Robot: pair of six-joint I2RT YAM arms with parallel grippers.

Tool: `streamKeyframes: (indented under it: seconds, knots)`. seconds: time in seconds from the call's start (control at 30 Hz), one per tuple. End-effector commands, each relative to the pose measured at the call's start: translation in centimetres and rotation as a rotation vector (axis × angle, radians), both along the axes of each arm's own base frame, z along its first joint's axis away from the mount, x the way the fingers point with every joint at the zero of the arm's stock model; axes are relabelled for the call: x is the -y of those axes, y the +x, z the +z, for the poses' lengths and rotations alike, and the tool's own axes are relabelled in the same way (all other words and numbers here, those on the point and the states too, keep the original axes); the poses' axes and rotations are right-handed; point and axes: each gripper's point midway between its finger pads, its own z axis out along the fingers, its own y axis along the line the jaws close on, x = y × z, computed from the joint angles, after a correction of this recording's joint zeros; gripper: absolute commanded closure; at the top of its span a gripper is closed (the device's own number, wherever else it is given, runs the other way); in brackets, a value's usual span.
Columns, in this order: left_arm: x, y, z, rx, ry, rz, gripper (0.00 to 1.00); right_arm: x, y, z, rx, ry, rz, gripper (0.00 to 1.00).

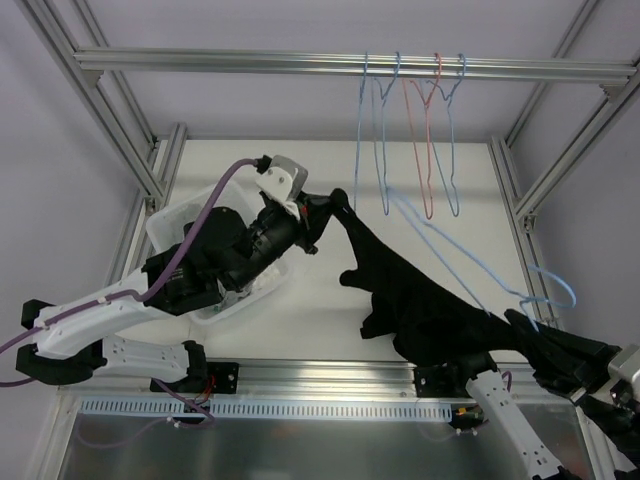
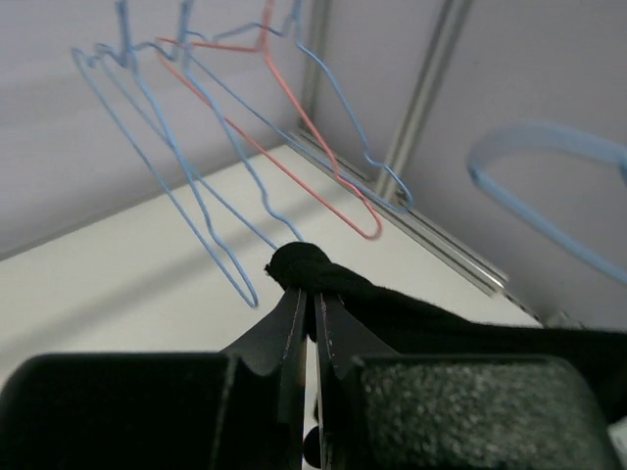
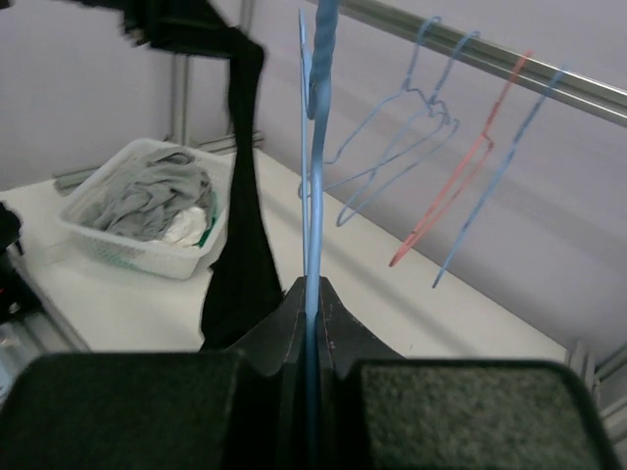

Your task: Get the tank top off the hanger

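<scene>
A black tank top (image 1: 420, 300) stretches across the table from upper left to lower right. My left gripper (image 1: 322, 214) is shut on a bunched strap of the tank top (image 2: 306, 264), held above the table. The blue hanger (image 1: 556, 284) lies tilted at the right, with its wires running up and to the left beside the cloth. In the right wrist view my right gripper (image 3: 313, 294) is shut on the blue hanger's wire (image 3: 318, 147), and the tank top (image 3: 240, 225) hangs as a dark strip to the left of it. The hanger (image 2: 549, 176) shows blurred at the right of the left wrist view.
Several empty blue and red hangers (image 1: 430, 140) hang from the metal rail (image 1: 300, 62) at the back. A white basket of grey clothes (image 3: 147, 211) stands at the table's left, under my left arm (image 1: 210, 260). Frame posts border both sides.
</scene>
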Motion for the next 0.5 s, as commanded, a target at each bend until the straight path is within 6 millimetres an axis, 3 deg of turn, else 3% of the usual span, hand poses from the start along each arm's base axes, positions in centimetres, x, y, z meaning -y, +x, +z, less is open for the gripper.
streamKeyframes:
  seconds: [0.0, 0.03, 0.07, 0.1, 0.13, 0.17, 0.2, 0.23, 0.37, 0.4, 0.47]
  knots:
    - [2.4, -4.3, 0.0, 0.050, -0.067, -0.308, 1.00, 3.4, 3.2, 3.6, 0.077, 0.235, -0.226, 1.00]
    - [2.7, -5.8, -0.2, 0.067, -0.075, -0.391, 1.00, 3.6, 3.4, 5.5, 0.139, 0.310, -0.230, 1.00]
    - [3.4, -8.6, -1.3, 0.092, -0.073, -0.558, 1.00, 3.6, 4.0, 5.9, 0.154, 0.359, -0.234, 1.00]
    - [3.7, -10.1, -1.2, 0.123, -0.091, -0.645, 1.00, 3.0, 6.1, 5.0, 0.105, 0.430, -0.233, 1.00]
    - [3.9, -11.5, -1.8, 0.133, -0.085, -0.724, 1.00, 3.4, 5.4, 7.8, 0.217, 0.537, -0.204, 1.00]
    - [4.4, -13.6, -3.5, 0.122, -0.063, -0.845, 1.00, 3.5, 6.0, 8.2, 0.232, 0.602, -0.197, 1.00]
    - [4.7, -14.2, -4.3, 0.110, -0.055, -0.882, 1.00, 3.1, 8.3, 7.2, 0.213, 0.649, -0.210, 1.00]
    - [5.4, -14.4, -6.3, 0.075, -0.023, -0.909, 1.00, 4.1, 7.2, 9.9, 0.320, 0.791, -0.172, 1.00]
    - [7.4, -14.3, -11.5, -0.069, 0.032, -0.924, 1.00, 5.2, 9.4, 11.4, 0.430, 1.002, -0.159, 1.00]
    - [7.8, -13.9, -12.5, -0.094, 0.040, -0.904, 1.00, 5.7, 8.3, 12.7, 0.519, 1.054, -0.121, 1.00]
    - [8.6, -12.7, -15.3, -0.180, 0.069, -0.838, 1.00, 4.9, 10.1, 12.3, 0.539, 1.045, -0.116, 1.00]
